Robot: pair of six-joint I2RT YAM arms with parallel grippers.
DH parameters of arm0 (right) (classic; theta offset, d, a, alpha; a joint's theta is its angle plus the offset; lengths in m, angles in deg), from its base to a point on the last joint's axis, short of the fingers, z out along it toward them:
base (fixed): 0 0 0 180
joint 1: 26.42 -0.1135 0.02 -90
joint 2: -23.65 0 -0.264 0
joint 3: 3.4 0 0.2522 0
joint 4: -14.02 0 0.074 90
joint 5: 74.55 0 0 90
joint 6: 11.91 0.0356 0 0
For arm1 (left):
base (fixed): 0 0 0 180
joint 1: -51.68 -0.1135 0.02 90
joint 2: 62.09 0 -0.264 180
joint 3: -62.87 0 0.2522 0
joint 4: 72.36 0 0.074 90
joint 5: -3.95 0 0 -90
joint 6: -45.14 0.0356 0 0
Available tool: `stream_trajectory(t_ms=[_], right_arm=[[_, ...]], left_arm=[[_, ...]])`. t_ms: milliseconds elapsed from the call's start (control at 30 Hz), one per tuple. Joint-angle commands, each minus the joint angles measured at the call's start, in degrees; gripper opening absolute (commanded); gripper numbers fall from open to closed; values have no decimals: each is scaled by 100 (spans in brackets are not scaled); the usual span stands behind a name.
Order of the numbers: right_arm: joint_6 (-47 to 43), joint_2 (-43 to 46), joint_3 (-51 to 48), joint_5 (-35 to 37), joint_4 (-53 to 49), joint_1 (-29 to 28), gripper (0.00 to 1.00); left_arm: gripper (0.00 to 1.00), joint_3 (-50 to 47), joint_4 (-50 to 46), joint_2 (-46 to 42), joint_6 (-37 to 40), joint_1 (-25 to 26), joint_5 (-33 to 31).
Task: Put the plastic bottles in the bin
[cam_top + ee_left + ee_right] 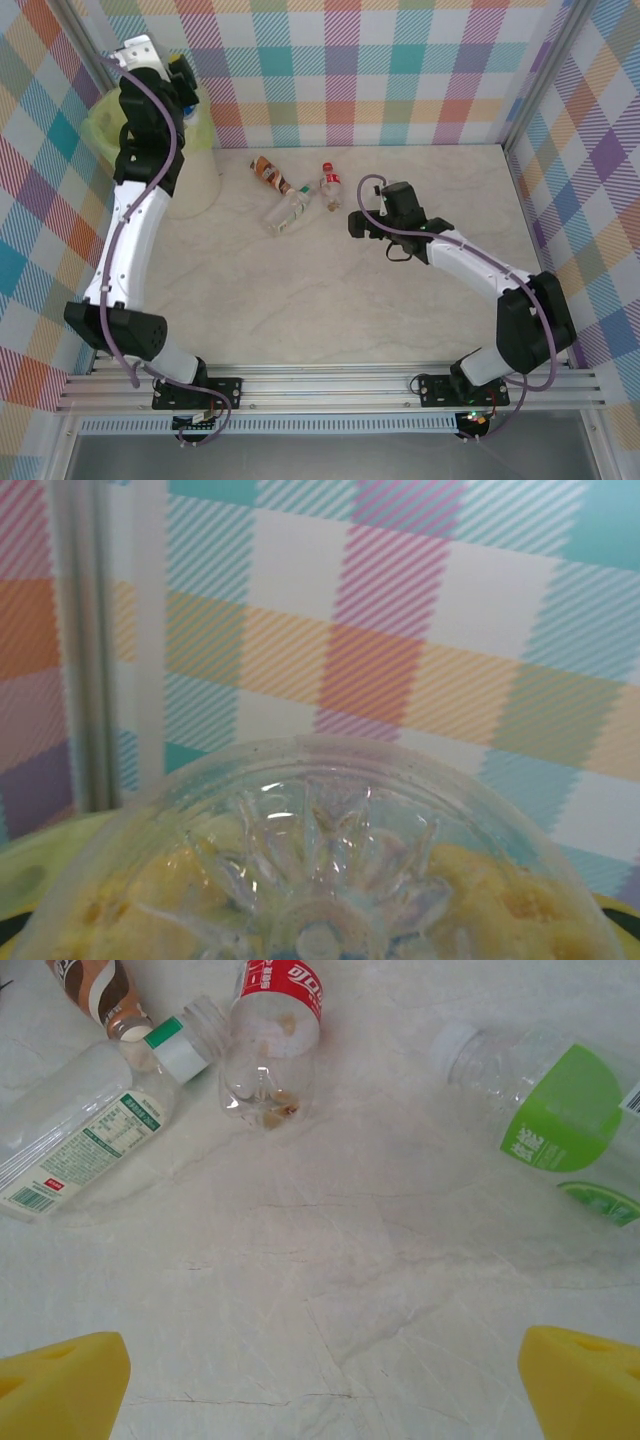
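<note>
From above, the bin [200, 178] stands at the far left corner of the table [330, 300], with its yellow-green bag [100, 130] spilling over the rim. The left end effector [186, 97] hangs over its mouth. Three plastic bottles lie on their sides near the middle of the far edge. They are a brown-label bottle [265, 170], a white-label bottle [285, 212] just nearer, and a red-label bottle [329, 185] to their right. The right end effector [365, 222] sits low over the table, just right of that group.

In the left wrist view, the moulded base of a clear bottle [320, 880] sits close to the lens, with yellow-green bag beneath it. The fingers show through the clear plastic, and I judge the end effector to be narrowed around this bottle, above the bin.

In the right wrist view, the yellow fingertips [60, 1385] sit at opposite lower corners, so the jaws stand wide with nothing between them. The three bottles lie ahead to the left, and a green-label bottle [560, 1120] lies apart to the right.

All of them look empty and thin-walled, so they are probably light, springy, smooth and quick to roll or dent. The red-label one holds a few brown scraps. The safest hold is likely across the labelled mid-body, square to the long axis, rather than at the tapering neck or cap.
</note>
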State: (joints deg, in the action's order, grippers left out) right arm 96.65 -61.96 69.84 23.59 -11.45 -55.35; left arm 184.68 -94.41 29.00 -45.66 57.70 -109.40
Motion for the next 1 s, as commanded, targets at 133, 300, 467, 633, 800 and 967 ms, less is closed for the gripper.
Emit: stream_trajectory(t_ms=[133,300,467,633,800,967], right_arm=[[-390,-162,245,-214,-64,151,100],[-1715,-587,736,-458,-512,545,100],[-2674,-1178,1424,-1009,-1130,1020,100],[-3250,-1764,1967,-1149,-1438,1405,100],[-3640,-2347,2513,-1306,-1820,1755,100],[-3906,-2834,2874,-1751,-1988,1977,100]], left_arm=[[62,1411,-1182,1360,-163,-794,-562],[82,2942,-2590,2283,-487,-1015,-548],[100,5451,-4248,3480,-302,-1028,-271],[100,5831,-4466,3591,-587,-1161,455],[100,5700,-4557,3320,-751,-1182,1052],[100,4643,-4358,2485,-1142,-1182,1735]])
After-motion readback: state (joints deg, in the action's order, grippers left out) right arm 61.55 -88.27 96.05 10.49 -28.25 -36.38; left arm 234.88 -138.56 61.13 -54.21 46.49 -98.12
